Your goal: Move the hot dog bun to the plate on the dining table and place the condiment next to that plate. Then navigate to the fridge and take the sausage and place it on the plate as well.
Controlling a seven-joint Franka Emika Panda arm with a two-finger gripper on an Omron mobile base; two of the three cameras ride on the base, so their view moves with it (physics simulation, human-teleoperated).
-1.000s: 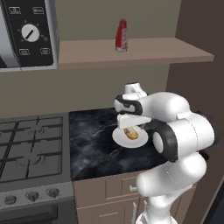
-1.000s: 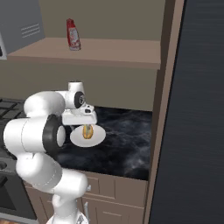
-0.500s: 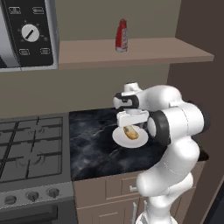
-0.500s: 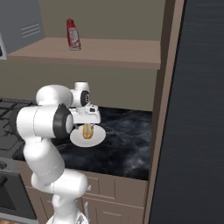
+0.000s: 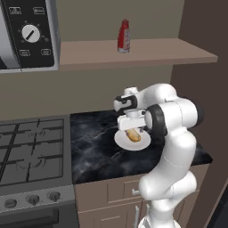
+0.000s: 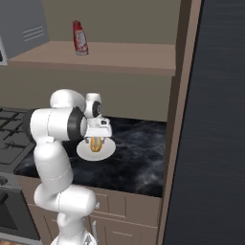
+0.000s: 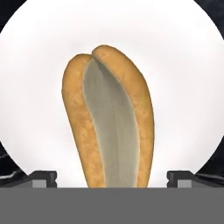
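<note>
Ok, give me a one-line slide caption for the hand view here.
Open pincer poised over the hot dog bun, its tips either side of the bun, which lies split-up on a small white plate.

The arm folded in on itself over that second: the elbow swung up from low to sit high beside the hand. The gripper (image 5: 132, 130) sank closer onto the hot dog bun (image 5: 133, 135) on its white plate (image 5: 122, 141).

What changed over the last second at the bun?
The arm folded in and its elbow rose; the gripper has come down close over the hot dog bun, jaws open either side, nothing gripped. The bun, the small white plate under it and the condiment bottle on the shelf stayed put.
</note>
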